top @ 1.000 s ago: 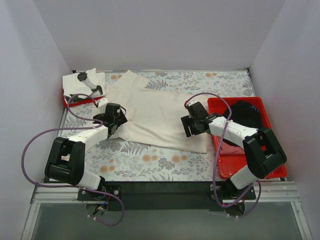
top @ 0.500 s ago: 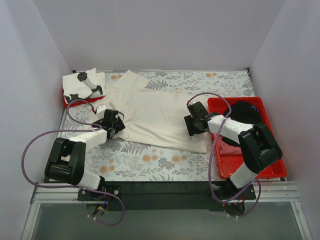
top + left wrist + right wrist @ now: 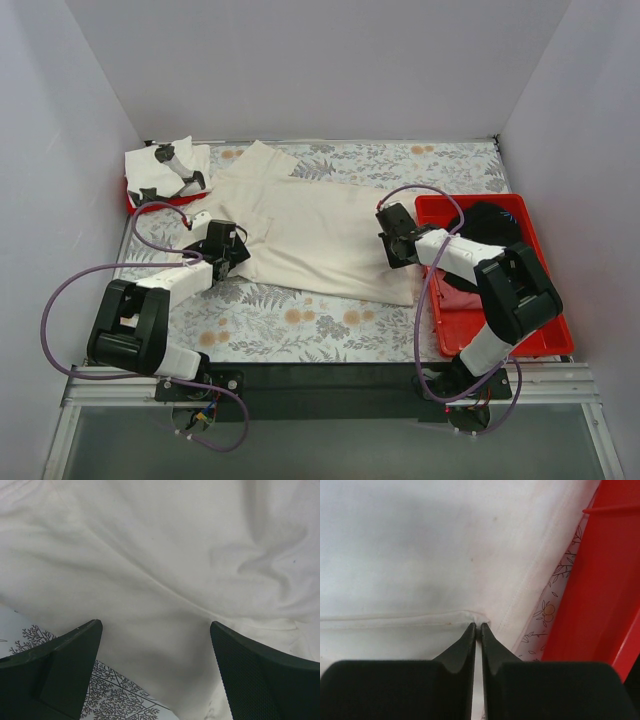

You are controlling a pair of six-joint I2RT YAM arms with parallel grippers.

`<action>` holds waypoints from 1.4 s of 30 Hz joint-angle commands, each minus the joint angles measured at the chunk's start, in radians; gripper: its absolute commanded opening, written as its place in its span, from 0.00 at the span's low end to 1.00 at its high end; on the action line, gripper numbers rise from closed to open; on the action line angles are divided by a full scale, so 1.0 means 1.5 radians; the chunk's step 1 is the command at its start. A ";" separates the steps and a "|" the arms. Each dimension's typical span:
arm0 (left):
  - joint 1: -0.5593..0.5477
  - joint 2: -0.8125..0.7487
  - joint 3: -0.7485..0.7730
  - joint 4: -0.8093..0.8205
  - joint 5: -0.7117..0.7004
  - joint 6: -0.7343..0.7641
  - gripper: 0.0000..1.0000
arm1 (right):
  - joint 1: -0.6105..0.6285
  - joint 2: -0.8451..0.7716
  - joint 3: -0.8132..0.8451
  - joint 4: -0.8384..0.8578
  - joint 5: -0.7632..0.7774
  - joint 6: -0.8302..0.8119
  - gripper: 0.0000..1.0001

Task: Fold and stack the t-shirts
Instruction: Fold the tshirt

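Table (image 3: 300, 320): floral print shows between your arm bases and the shirt.
Left gripper (image 3: 155, 625): released, jaws spread wide. You're low over the left edge of the cream tee (image 3: 320, 235). The wrist view shows cloth across the gap, with floral print showing beside the left finger (image 3: 60, 665).
Right gripper (image 3: 478, 625): clenched, fingers pressed together. The tips sit on a hem seam near the cream tee's right edge, and it looks pinched on that hem. Only a pale sliver shows between the fingers.
Cream tee: spread mostly flat mid-table between your two grippers, with light wrinkles near the left one. Its right edge lies just beside the right tray, and a far-left corner reaches toward the left tray.
Right tray (image 3: 460, 320): red plastic, right of the cream tee. Your right arm crosses its inner rim.
Black tee (image 3: 495, 225): bunched in the far end of the right tray.
Left tray (image 3: 135, 205): red, at the far-left corner, mostly covered.
White tee (image 3: 165, 165): on the left tray, with black marks on top.
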 commanded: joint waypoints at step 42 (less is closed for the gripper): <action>0.003 -0.076 -0.028 -0.021 -0.030 -0.023 0.84 | 0.125 -0.117 0.003 0.057 -0.165 0.019 0.57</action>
